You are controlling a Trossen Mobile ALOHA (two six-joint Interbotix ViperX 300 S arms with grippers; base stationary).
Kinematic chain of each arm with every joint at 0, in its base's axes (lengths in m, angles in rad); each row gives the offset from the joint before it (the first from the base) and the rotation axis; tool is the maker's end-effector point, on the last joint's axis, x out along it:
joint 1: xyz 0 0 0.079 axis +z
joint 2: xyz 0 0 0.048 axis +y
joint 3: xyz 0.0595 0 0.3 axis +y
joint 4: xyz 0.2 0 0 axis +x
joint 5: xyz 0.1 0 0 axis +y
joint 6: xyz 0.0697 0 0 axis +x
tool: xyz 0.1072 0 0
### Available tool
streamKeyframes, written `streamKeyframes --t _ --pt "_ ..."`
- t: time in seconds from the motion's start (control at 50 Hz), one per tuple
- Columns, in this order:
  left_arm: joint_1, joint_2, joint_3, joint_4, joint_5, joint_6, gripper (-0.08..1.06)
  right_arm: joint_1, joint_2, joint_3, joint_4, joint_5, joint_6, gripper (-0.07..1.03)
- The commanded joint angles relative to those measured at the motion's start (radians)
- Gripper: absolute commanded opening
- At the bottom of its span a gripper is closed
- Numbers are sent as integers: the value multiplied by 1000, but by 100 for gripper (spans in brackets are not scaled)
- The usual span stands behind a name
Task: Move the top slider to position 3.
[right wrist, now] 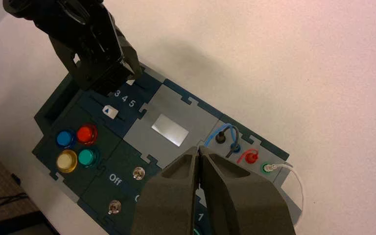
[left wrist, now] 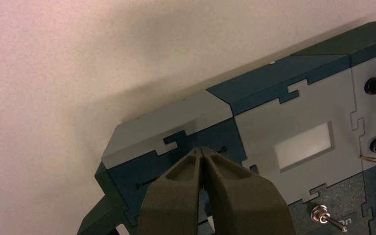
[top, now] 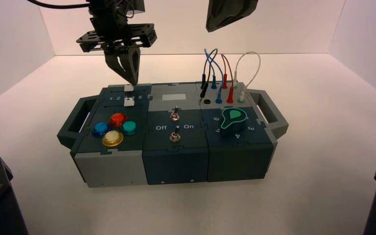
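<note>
The top slider (top: 128,88) is a tiny white knob at the back of the box's left panel. A second identical knob (top: 129,102) sits just in front of it. My left gripper (top: 131,78) is shut, and its tips point down just behind and right of the top knob. I cannot tell if they touch. In the left wrist view the shut fingers (left wrist: 225,191) hide the slider. The right wrist view shows the numeral 3 (right wrist: 117,94) of the printed row beside the left gripper (right wrist: 127,73). My right gripper (right wrist: 199,152) is shut and held high over the box.
In front of the sliders are red (top: 118,118), blue (top: 100,129), green (top: 129,128) and yellow (top: 112,138) buttons. Two metal toggles (top: 175,115) stand on the middle panel. A green dial (top: 233,119) and plugged wires (top: 223,73) are on the right panel. The box has handles (top: 269,112) at both ends.
</note>
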Motion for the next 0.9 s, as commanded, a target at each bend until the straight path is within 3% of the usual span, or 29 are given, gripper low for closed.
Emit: streamKeyframes --t 0.02,0.9 --pt "-3 -14 -21 3 -2 2 -3 2 -15 -15 0 -11 -2 -2" --pt "-3 -14 -17 8 8 3 -3 2 -18 -14 -2 -11 -2 -2"
